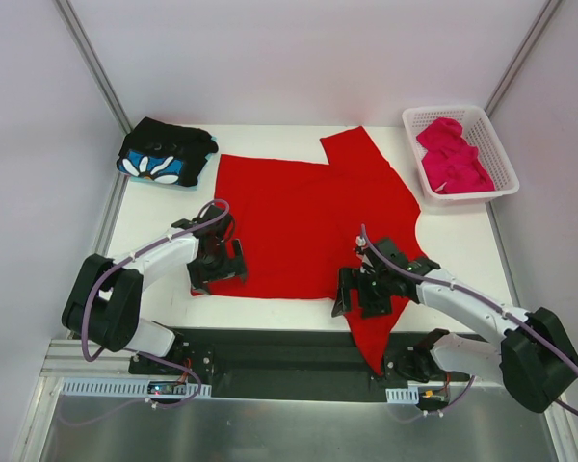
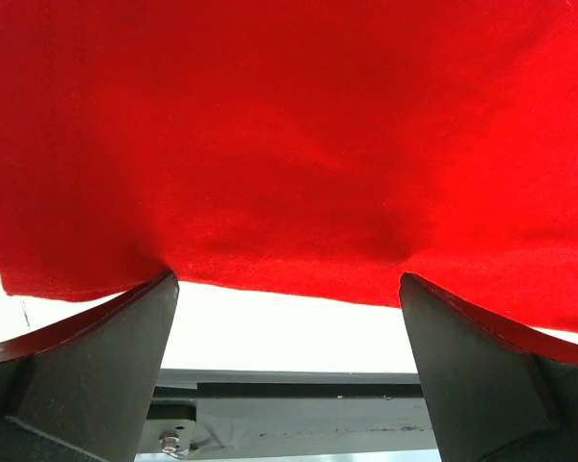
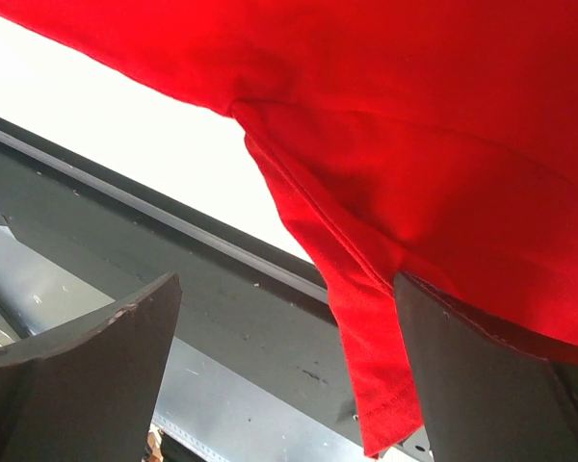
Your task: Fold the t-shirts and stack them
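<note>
A bright red t-shirt (image 1: 308, 217) lies spread flat across the middle of the white table, one sleeve pointing to the back and the other hanging over the front edge. My left gripper (image 1: 217, 265) stands open at its near-left hem. In the left wrist view the hem of the red t-shirt (image 2: 289, 144) runs just ahead of the left gripper (image 2: 286, 289). My right gripper (image 1: 361, 294) is open at the near-right sleeve. The sleeve of the red t-shirt (image 3: 371, 346) hangs beside the right finger of that gripper (image 3: 287, 289). A black flower-print t-shirt (image 1: 166, 154) lies folded at the back left. A magenta-pink t-shirt (image 1: 453, 156) sits bunched in the basket.
The white lattice basket (image 1: 506, 164) stands at the back right corner. A black mounting rail (image 1: 270, 351) runs along the table's near edge under both arms. White walls close in the back and both sides.
</note>
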Tool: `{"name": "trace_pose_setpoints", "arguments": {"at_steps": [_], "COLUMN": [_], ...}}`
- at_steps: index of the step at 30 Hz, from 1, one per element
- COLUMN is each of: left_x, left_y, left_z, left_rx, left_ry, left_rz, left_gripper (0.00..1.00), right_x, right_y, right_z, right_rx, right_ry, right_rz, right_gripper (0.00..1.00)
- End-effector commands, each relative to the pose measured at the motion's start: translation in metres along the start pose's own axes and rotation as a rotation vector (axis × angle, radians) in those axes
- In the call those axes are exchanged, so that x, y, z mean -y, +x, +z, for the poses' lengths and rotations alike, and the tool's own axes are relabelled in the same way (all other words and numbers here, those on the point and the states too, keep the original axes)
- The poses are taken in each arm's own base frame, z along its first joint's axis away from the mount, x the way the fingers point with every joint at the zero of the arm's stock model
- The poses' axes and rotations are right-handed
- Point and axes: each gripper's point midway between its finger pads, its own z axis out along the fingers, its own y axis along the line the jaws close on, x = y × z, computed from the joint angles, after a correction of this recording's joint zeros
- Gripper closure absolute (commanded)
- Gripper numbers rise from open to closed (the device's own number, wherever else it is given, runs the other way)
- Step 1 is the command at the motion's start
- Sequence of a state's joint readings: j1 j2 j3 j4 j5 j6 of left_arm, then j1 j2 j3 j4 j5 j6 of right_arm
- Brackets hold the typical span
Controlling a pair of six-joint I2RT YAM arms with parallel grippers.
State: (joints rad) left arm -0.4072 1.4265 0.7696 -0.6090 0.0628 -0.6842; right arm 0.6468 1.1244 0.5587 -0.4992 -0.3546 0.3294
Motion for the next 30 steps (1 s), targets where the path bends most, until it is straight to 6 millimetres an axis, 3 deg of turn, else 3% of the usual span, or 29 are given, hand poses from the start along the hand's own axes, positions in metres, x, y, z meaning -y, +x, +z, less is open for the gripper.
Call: {"name": "trace_pose_setpoints", "arguments": {"at_steps": [1, 12, 22, 30], "left_x": [0.003, 0.003, 0.007, 0.008], "left_y": [0.009, 0.012, 0.012, 0.012], "left_z": [0.002, 0.002, 0.001, 0.002], "left_rx": [-0.035, -0.040, -0.044, -0.043], "left_ry": [0.007, 0.010, 0.020, 0.023], "left_rz": [0.008, 0.010, 0.014, 0.016], "left_gripper": [0.01, 0.01, 0.01, 0.01], "right_x": [-0.006, -0.014, -0.039, -0.046], "right_y": [-0.002, -0.008, -0.006, -0.005], "right_z": [-0.011, -0.008, -0.003, -0.005], "right_rx": [0.003, -0.022, -0.034, -0.061], "right_ry": [0.012, 0.005, -0.028, 0.001], "right_rz": [0.003, 0.014, 0.007, 0.004], "right_gripper": [0.04, 0.04, 0.04, 0.04]}}
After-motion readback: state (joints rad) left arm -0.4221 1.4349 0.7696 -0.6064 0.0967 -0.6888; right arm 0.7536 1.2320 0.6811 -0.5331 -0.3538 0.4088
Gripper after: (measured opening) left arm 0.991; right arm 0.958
